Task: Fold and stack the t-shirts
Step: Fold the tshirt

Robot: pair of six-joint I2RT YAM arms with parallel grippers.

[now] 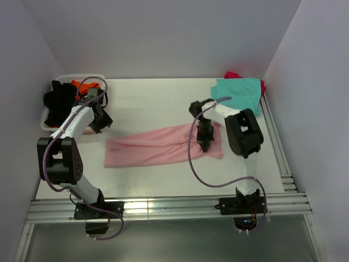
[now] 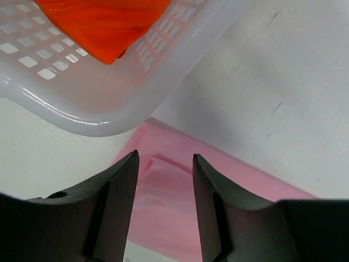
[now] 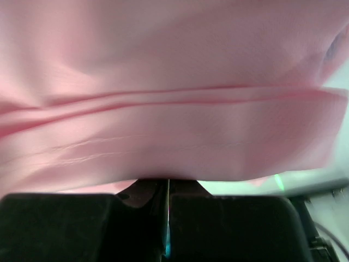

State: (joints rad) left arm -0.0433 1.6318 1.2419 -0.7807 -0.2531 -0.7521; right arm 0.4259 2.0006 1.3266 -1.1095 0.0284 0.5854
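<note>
A white table [image 1: 163, 98] stands boxed in by plain pale walls, with aluminium rails [image 1: 163, 207] along its near edge. The tabletop is smooth and matte, with a few faint scuffs.

Across the middle lies the light pink t-shirt [image 1: 163, 148], gathered into a long, narrow band running left to right, with soft creases along its length. It looks thin, light and limp. It would likely sag and slide rather than hold a shape, so an end hem or corner seems the best place to take hold.

The right gripper [image 1: 205, 143] points down at the band's right end. In its wrist view the two fingers are pressed together with pink cloth [image 3: 174, 109] reaching their tips, apparently pinching the edge.

The left gripper [image 1: 101, 123] hovers near the band's left end, just beside a white plastic basket [image 1: 46, 117]. Its jaws stand apart with nothing between them, and pink cloth shows below.

The basket holds an orange t-shirt [image 1: 87, 84] and a black t-shirt [image 1: 60, 98]. At the far right corner a teal t-shirt [image 1: 237, 93] lies folded on top of a magenta t-shirt [image 1: 234, 75].
</note>
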